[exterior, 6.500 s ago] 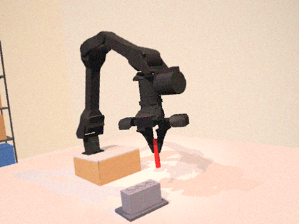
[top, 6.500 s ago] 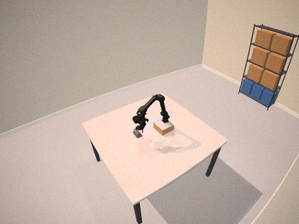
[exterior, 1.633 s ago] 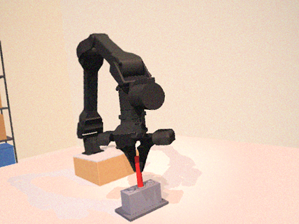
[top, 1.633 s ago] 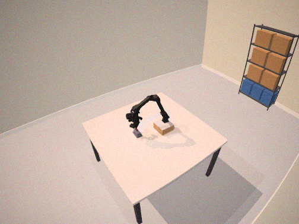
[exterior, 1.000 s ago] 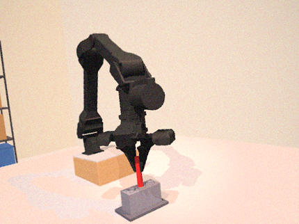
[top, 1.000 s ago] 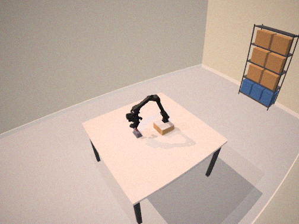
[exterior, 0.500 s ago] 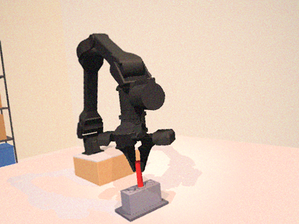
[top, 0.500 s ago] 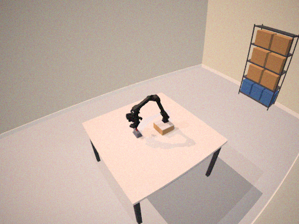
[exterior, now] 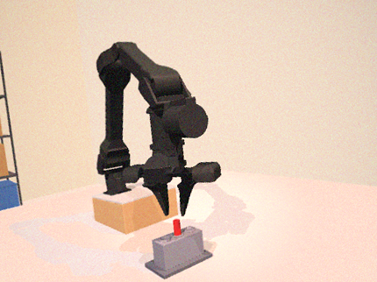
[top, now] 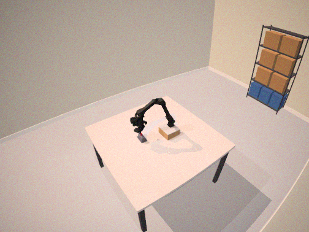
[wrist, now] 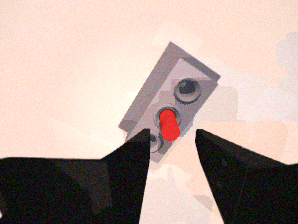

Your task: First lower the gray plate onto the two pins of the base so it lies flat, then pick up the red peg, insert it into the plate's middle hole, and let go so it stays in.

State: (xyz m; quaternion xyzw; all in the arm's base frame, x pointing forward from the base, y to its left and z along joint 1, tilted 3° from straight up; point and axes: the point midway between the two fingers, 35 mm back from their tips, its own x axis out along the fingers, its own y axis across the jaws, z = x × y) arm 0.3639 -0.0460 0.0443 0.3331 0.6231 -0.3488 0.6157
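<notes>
The gray plate (exterior: 178,252) (wrist: 194,106) sits flat, as far as can be seen, on the darker base (exterior: 190,263) (wrist: 148,91). The pins show inside its outer holes in the wrist view, one partly hidden by a finger. The red peg (exterior: 177,227) (wrist: 169,126) stands in the plate's middle hole, leaning slightly, with a short length above the top face. My gripper (exterior: 175,214) (wrist: 172,135) is partly open and empty. Its fingertips are just above the peg's top, one to each side, and do not touch it.
The arm's base stands on an orange-brown box (top: 169,132) (exterior: 132,218) on the table (top: 171,172), behind the plate in the exterior view. A shelf rack with boxes (top: 270,83) stands far off by the wall.
</notes>
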